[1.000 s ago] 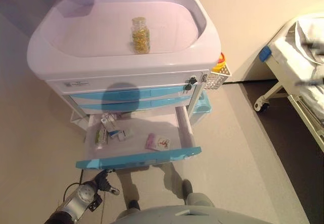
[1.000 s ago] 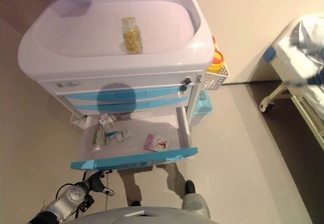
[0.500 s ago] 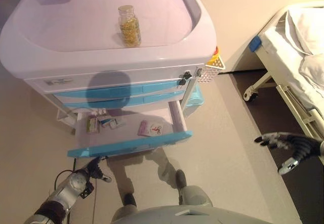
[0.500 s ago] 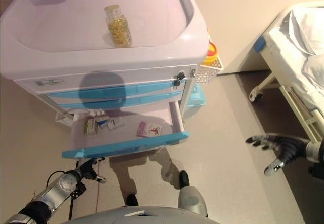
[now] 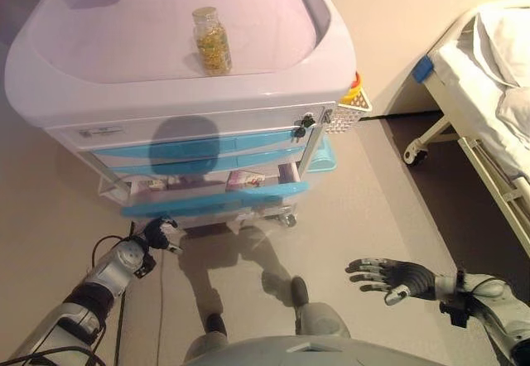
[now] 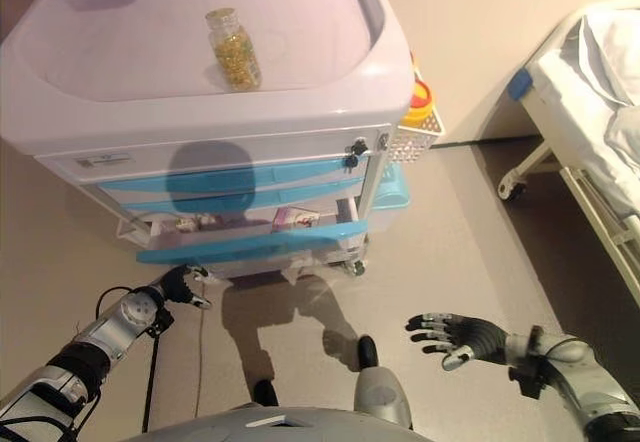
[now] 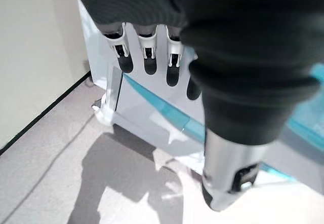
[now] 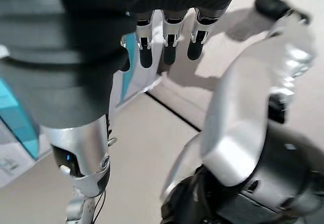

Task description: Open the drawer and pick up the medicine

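The white cart [image 5: 124, 47] has blue drawer fronts, and the drawer above its lowest one [image 5: 215, 201] stands partly out. In the narrow opening I see a pink and white medicine packet [image 5: 246, 180] and small boxes [image 5: 157, 185] at the left. A bottle of yellow capsules [image 5: 212, 41] stands on the cart top. My left hand [image 5: 157, 233] is low, just below the drawer front's left end, with open fingers [image 7: 147, 57] and nothing in it. My right hand [image 5: 389, 275] hovers open over the floor, well right of the cart, with spread fingers [image 8: 169, 46].
A hospital bed [image 5: 497, 93] on wheels stands at the right. A white basket [image 5: 354, 106] holding a yellow and red item hangs on the cart's right side, above a blue bin [image 5: 329, 156]. Bare floor lies between the cart and me.
The drawer now stands less far out, showing only a thin strip of its inside. My left hand has risen towards its front. My right hand has swung from beside the bed to the floor at lower right.
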